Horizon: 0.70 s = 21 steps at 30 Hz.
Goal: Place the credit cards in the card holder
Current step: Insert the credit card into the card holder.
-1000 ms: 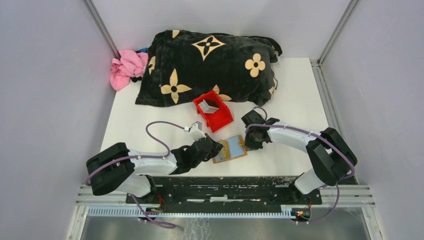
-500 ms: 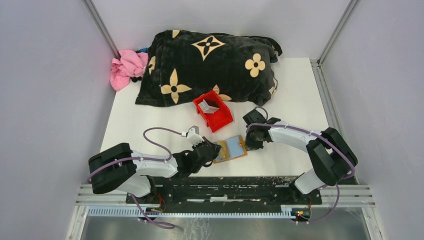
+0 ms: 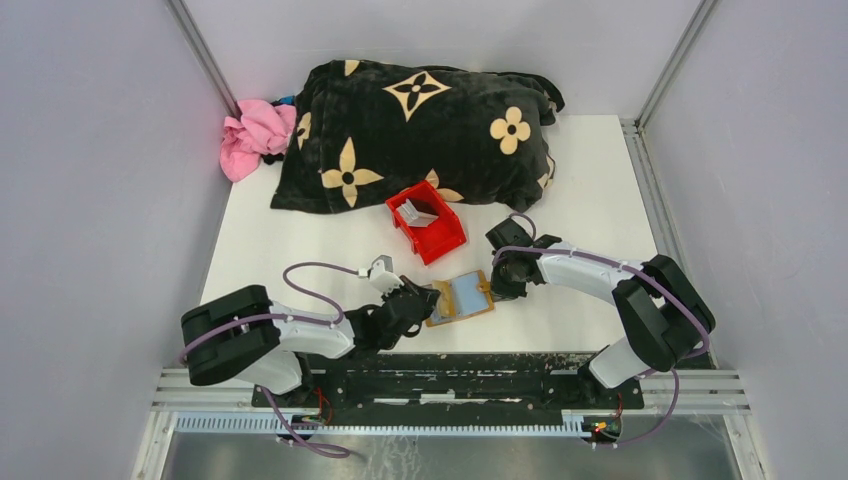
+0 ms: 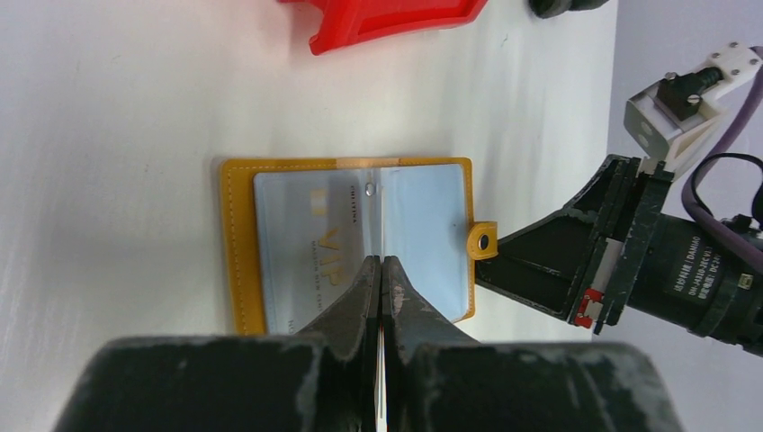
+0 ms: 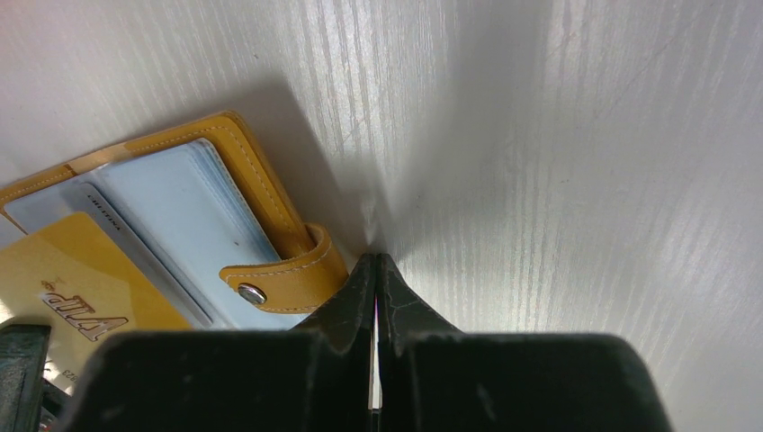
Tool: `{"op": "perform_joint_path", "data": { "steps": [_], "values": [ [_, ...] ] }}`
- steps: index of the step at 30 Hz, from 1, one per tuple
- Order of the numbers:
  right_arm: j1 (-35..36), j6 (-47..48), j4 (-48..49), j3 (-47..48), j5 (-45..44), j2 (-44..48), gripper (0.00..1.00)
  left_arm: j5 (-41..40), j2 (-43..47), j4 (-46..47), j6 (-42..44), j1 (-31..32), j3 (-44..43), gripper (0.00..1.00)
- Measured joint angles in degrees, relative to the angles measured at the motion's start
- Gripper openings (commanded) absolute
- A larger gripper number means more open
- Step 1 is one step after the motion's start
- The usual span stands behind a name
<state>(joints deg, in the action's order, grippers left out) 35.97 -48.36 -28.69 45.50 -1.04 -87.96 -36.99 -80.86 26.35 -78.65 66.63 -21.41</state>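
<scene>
Card holder (image 4: 425, 211) beneath left tool (image 4: 381, 264)

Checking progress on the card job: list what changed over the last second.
The left tool pulled back slightly, leftward and toward the near edge, with its tips still at the holder. Nothing was taken hold of or let go, and both tools stayed shut. The right tool, the holder and the red bin kept their places.

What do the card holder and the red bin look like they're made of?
Card holder: tan leather or imitation, matte, with a stitched edge and snap strap. Its inner pockets: clear glossy plastic, a VIP card showing through. Red bin: probably rigid moulded plastic, smooth, slightly shiny.
</scene>
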Motion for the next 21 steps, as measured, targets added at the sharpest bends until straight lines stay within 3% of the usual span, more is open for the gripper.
{"op": "perform_joint_path", "data": {
  "steps": [21],
  "values": [
    [0.00,-0.07,-0.02,0.00,-0.02,0.00,0.02,0.22,-3.98,8.20,0.00,0.00,1.11,0.03]
  ]
}}
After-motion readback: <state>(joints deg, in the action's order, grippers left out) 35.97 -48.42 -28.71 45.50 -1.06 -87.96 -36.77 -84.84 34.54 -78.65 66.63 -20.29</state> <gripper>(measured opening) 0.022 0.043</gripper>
